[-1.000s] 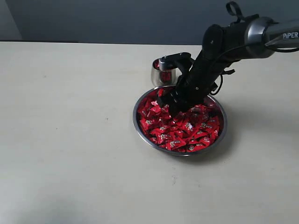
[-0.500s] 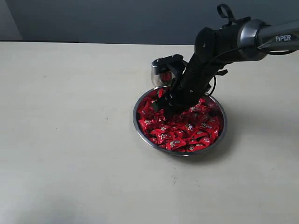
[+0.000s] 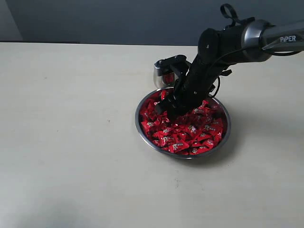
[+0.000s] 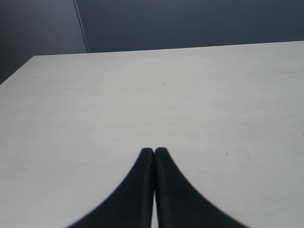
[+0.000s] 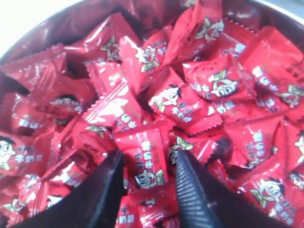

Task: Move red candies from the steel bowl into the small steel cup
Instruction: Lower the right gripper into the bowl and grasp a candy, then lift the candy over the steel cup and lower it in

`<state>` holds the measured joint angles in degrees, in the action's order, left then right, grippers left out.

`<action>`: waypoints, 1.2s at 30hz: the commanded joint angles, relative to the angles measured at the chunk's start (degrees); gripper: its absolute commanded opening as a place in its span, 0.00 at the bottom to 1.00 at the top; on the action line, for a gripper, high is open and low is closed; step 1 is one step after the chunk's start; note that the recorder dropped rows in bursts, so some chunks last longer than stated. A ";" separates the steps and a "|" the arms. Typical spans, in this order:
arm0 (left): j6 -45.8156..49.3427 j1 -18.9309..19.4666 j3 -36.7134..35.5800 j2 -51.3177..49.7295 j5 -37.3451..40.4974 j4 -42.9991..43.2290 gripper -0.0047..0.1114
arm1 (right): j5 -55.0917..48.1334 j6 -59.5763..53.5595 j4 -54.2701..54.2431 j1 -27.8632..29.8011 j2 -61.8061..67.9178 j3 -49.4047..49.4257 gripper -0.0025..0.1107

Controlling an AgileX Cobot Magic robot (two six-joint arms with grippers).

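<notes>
The steel bowl (image 3: 227,137) sits mid-table, heaped with red candies (image 3: 194,135). Just behind it stands the small steel cup (image 3: 160,73), with red showing inside. My right gripper (image 3: 167,108) is lowered into the bowl's far left part, open, its tips down among the candies. In the right wrist view the open right gripper (image 5: 148,159) straddles one red candy (image 5: 148,156) lying on the heap, with the bowl's wall (image 5: 71,26) beyond. My left gripper (image 4: 154,151) is shut and empty over bare table, away from the bowl.
The pale table (image 3: 71,123) stretches wide on all sides of the bowl. A dark wall (image 3: 118,19) runs behind the table's far edge. The cup stands close against my right arm's wrist (image 3: 183,66).
The right gripper has shifted only very slightly left in the bowl, staying at the same height among the candies. In the last half second it has barely moved.
</notes>
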<state>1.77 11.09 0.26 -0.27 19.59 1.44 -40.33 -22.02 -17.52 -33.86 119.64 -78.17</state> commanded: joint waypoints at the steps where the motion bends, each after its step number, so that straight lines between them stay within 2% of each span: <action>1: -0.08 -0.38 -0.26 0.27 -0.45 0.11 0.04 | 0.44 -0.45 0.52 0.12 -0.09 -0.38 0.35; 18: -0.08 -0.38 -0.26 0.27 -0.45 0.11 0.04 | 0.82 -0.45 0.75 0.12 1.57 -0.38 0.35; 20: -0.08 -0.38 -0.26 0.27 -0.45 0.11 0.04 | 1.05 -0.45 0.75 0.12 1.66 -0.38 0.30; 25: -0.08 -0.38 -0.26 0.27 -0.45 0.11 0.04 | 1.05 -0.45 0.75 0.12 1.66 -0.38 0.02; 36: -0.08 -0.38 -0.26 0.27 -0.45 0.11 0.04 | 1.05 3.08 8.18 0.12 -5.09 -0.42 0.01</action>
<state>1.77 11.09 0.26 -0.27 19.59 1.44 -39.55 -20.30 -11.87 -33.86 116.80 -78.17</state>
